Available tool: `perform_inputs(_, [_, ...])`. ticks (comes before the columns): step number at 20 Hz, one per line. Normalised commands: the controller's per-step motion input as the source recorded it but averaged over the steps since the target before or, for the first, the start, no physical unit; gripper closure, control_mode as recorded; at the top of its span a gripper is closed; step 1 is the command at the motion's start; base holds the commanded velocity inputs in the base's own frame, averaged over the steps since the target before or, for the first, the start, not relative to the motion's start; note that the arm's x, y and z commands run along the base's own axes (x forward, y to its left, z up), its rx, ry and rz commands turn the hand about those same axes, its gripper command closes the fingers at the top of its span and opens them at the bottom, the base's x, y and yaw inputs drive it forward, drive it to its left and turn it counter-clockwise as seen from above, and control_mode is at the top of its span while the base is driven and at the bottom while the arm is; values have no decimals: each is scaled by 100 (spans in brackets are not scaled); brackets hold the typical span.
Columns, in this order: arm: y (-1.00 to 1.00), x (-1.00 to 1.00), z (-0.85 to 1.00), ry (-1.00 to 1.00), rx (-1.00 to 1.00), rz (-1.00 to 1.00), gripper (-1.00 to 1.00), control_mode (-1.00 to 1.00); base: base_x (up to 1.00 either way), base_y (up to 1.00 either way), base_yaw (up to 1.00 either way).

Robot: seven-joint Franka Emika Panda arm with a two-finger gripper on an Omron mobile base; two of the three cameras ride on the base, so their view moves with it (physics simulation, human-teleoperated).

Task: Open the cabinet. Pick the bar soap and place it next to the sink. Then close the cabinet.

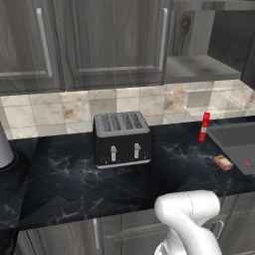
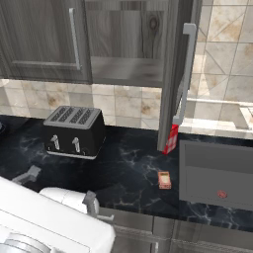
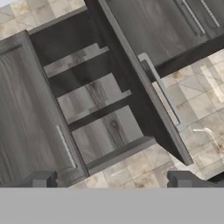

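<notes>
Ahead of the open jaws, the cabinet (image 3: 96, 100) stands with 1 door (image 3: 144, 87) swung out. Below, on the surface (image 2: 123, 173), the bar soap (image 2: 164, 180) lies just beside the sink (image 2: 217, 173) (toaster (image 2: 74, 131) well apart).

no readable text, labels, brands or numbers, slim red-and-white bottle (image 1: 204, 127) too blurred to read any print

The white arm (image 1: 191, 219) bends at the lower right of the left base view and fills the lower left of the right base view. In the hand view the gripper (image 3: 111, 179) points upward, jaws spread wide, holding nothing.
</notes>
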Motion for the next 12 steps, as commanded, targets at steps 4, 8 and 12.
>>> perform_inputs(4, [-19,15,-50,-12,0,0,-100,-100,0,0,0])
perform_inputs(8, [-27,5,-2,-5,0,-1,-100,-100,0,0,0])
perform_inputs(12, [-33,28,0,0,0,0,-100,-100,0,0,0])
